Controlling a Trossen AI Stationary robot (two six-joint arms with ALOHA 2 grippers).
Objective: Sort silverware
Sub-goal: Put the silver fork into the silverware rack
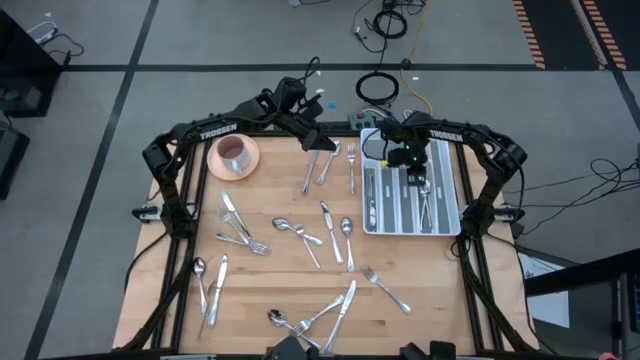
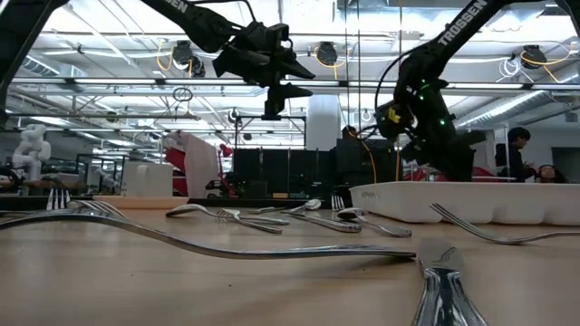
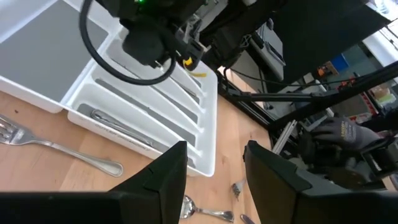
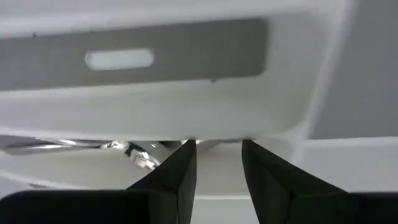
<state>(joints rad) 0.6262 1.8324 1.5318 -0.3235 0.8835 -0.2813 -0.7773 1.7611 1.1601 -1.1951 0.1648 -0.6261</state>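
- Right gripper down inside the white compartmented plastic tray at the tabletop's right far corner; dark fingers parted by a narrow gap in its wrist view, nothing between them, a shiny metal piece lying just beyond in the compartment.
- Left gripper raised near the far edge, left of the tray; jaws apart, holding nothing.
- Slim shiny silver-metal spoons, forks and knives scattered loose over the wooden tabletop; a few more already in the tray's slots.
- Pink saucer with cup near the far left corner.
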